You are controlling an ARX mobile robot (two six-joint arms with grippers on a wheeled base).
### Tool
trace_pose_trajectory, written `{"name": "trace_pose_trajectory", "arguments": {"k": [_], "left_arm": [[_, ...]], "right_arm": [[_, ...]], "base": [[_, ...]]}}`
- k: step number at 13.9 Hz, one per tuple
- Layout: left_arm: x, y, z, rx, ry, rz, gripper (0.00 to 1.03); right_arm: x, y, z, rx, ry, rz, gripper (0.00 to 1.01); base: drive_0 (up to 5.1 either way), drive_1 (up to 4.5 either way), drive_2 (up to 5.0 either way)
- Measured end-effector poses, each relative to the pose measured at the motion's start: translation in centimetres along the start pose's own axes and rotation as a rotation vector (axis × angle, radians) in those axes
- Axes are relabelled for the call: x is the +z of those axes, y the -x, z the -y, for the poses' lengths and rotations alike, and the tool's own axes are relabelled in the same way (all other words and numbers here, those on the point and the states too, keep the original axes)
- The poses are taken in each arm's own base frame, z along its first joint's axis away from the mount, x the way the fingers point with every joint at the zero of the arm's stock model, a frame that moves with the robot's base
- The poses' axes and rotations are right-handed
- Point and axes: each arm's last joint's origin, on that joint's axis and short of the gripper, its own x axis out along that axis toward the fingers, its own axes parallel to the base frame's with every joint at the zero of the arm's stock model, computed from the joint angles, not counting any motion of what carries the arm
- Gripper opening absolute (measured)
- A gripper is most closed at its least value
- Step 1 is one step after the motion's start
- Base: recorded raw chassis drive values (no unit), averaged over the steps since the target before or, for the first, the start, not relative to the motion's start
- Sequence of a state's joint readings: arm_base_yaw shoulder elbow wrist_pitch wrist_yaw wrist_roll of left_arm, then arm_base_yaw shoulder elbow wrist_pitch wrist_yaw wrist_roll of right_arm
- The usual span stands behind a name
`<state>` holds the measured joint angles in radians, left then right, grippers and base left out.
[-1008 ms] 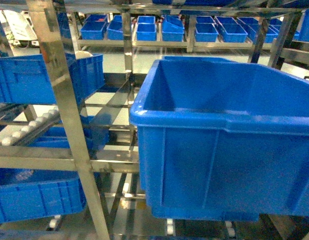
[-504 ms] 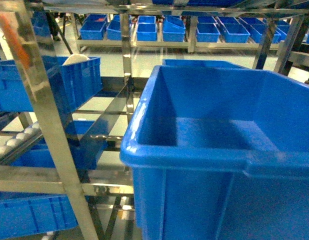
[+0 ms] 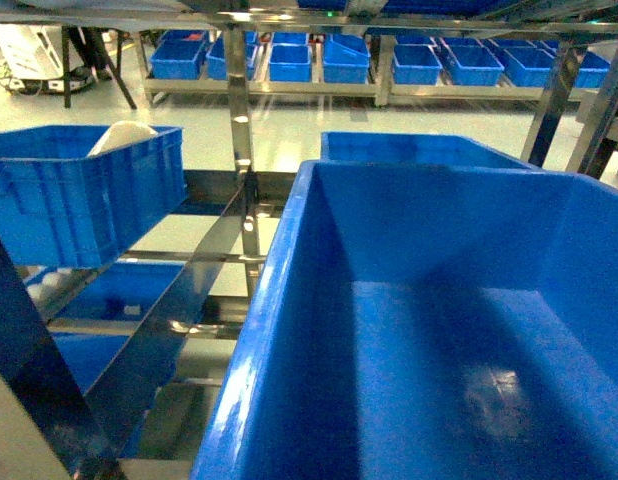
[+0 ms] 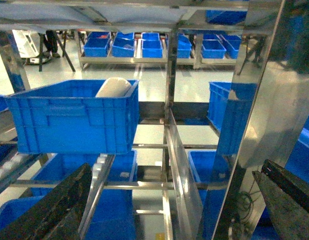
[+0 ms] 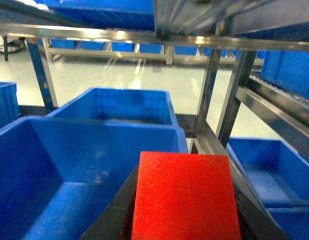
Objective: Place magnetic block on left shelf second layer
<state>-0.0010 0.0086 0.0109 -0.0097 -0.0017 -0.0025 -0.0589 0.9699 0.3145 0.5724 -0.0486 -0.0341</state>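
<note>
The magnetic block (image 5: 184, 197) is a bright red cube filling the lower middle of the right wrist view, and my right gripper (image 5: 183, 202) is shut on it, a black finger on each side. It hangs over the near right part of a large deep blue crate (image 5: 54, 170) that stands on the left shelf second layer (image 5: 214, 145), a shiny steel rack tier. The same crate (image 3: 439, 330) fills the head view and nothing lies in it. My left gripper (image 4: 174, 172) is open in front of the steel rails, holding nothing. Neither gripper shows in the head view.
A ribbed blue crate (image 3: 84, 190) with a white object (image 3: 124, 135) in it sits on the rack tier to the left. A steel upright (image 3: 244, 130) divides the bays. A second deep crate (image 5: 117, 105) stands behind the first. Rows of small blue bins (image 3: 344, 60) line the far rack.
The head view has moved forward and higher: the large blue crate has grown and its inside floor now shows. The near steel upright has slid out to the left.
</note>
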Motion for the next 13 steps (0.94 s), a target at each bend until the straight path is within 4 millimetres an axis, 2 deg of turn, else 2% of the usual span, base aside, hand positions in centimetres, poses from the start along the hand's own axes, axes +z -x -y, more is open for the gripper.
{"name": "trace_pose_trajectory", "arguments": {"k": [13], "left_arm": [[0.06, 0.00, 0.00, -0.001, 0.000, 0.006, 0.98]], "right_arm": [[0.29, -0.11, 0.02, 0.000, -0.010, 0.013, 0.33]], "base": [[0.0, 0.00, 0.0]]}}
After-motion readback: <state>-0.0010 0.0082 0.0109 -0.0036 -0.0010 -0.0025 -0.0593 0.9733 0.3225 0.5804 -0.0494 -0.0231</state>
